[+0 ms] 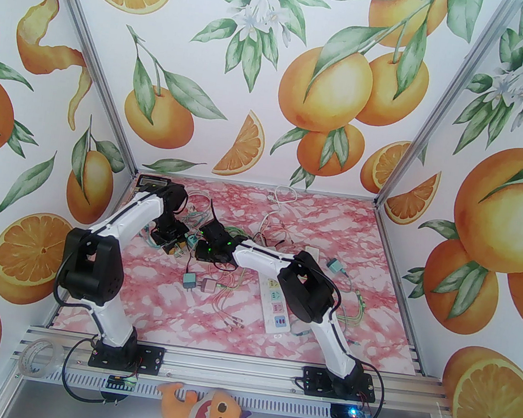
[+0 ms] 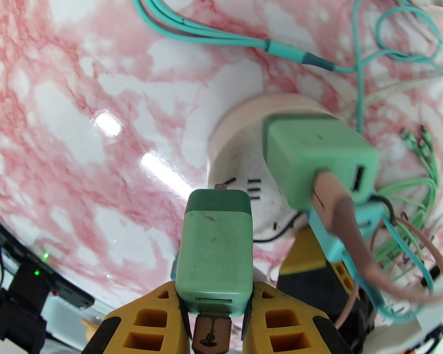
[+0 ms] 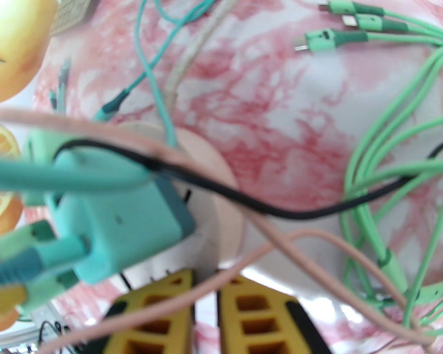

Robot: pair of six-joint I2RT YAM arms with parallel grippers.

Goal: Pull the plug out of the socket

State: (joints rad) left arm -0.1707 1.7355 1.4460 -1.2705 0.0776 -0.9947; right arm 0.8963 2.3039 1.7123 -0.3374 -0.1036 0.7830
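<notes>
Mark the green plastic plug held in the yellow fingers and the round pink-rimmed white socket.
Green plastic plug [image 2: 214, 249]: left wrist view, scuffed top face.
Round pink-rimmed white socket [image 2: 238, 164]: left wrist view, white slotted face.

One camera looks down on the tabletop [image 1: 160, 304] from high up. Two wrist cameras sit very close, both seeing the socket [image 2: 235, 162].

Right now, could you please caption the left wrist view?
Left gripper clamps a green adapter beside the round socket, which holds a second adapter.
</notes>
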